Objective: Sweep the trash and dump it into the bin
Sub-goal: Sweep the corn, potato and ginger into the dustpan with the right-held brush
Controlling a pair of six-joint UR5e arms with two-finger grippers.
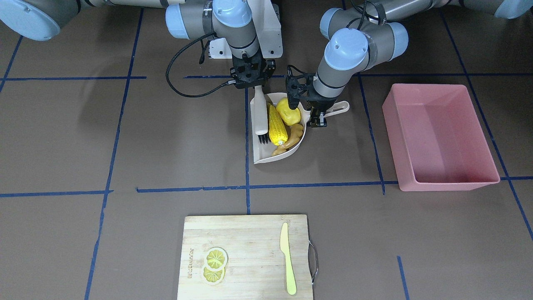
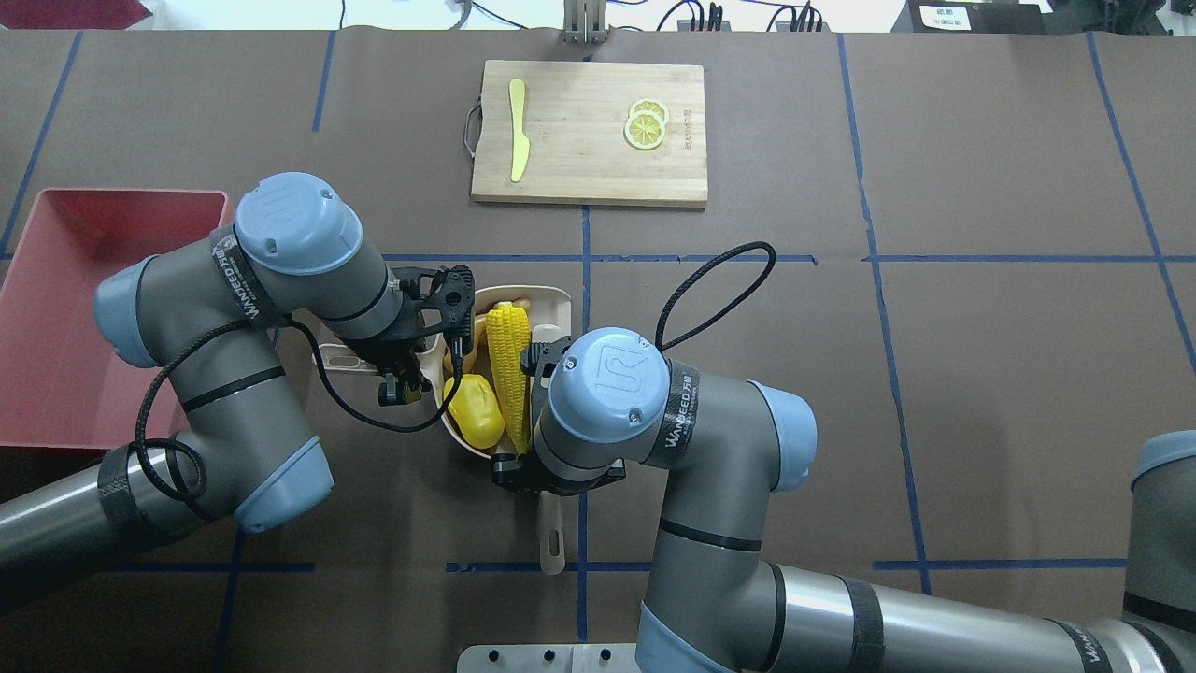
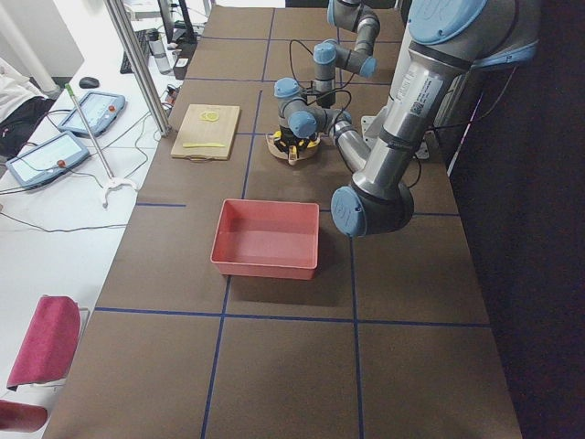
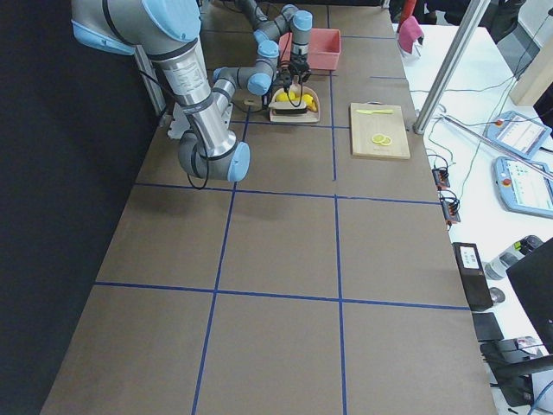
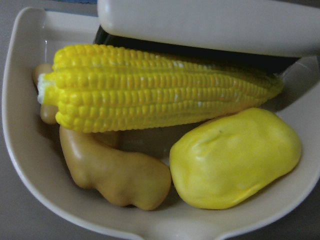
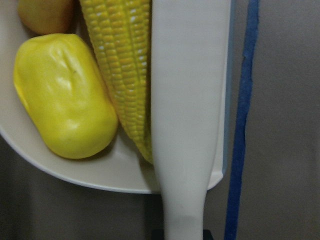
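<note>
The bin (image 2: pixel 65 299) sits at the table's (image 2: pixel 934 374) left end, partly hidden by the left arm (image 2: pixel 234 374). The left tool (image 2: pixel 394 385) is clamped on the dustpan's (image 2: pixel 553 299) handle. In the dustpan lie the potato (image 2: pixel 475 411), the ginger (image 5: pixel 117 175), mostly hidden overhead, and the corn (image 2: pixel 509 374). The right tool (image 1: pixel 255 85), covered overhead by its own arm, grips the brush (image 1: pixel 260 112) beside the corn.
</note>
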